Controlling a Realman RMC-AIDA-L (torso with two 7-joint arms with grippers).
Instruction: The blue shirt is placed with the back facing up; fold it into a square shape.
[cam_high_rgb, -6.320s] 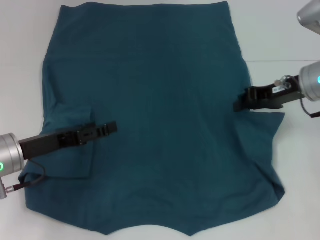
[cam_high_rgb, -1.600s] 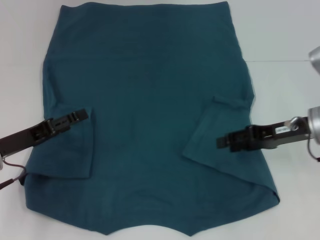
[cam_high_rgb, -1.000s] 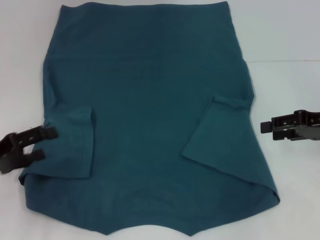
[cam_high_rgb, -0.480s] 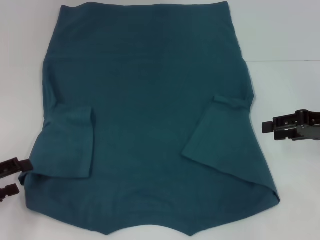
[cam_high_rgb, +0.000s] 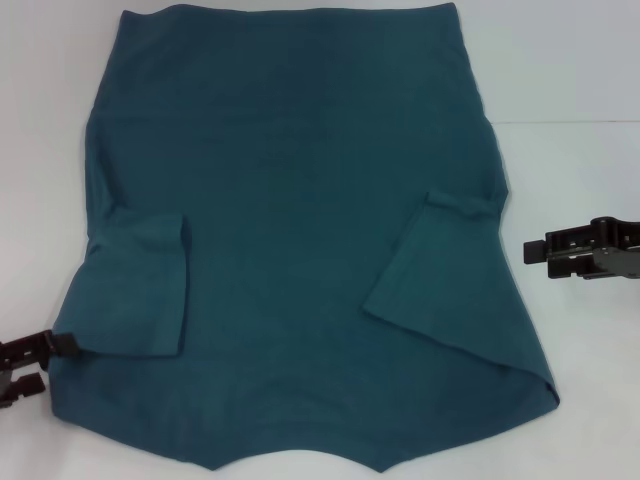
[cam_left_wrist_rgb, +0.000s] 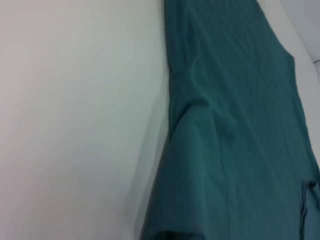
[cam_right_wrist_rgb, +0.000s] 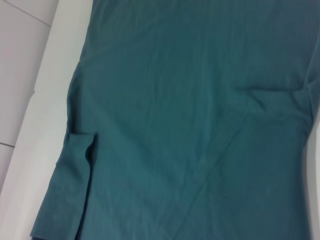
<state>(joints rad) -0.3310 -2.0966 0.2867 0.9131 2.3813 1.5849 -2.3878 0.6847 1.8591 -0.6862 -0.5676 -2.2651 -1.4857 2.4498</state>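
Edging closer to the blue shirt (cam_high_rgb: 300, 230): left gripper (cam_high_rgb: 38, 362), parted, empty. Staying put: right gripper (cam_high_rgb: 535, 253), parted, empty.

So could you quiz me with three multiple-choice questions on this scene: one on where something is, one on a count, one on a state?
1. Where is the left gripper?
A. by the shirt's near left corner
B. over the shirt's middle
C. at its far edge

2. How many sleeves of the blue shirt lie folded inward?
A. none
B. one
C. two

3. What is the right gripper holding?
A. a sleeve
B. nothing
C. the hem

Answers:
1. A: it straddles the shirt's edge at that corner.
2. C: a flap lies on each side.
3. B: it is open, clear of the cloth.
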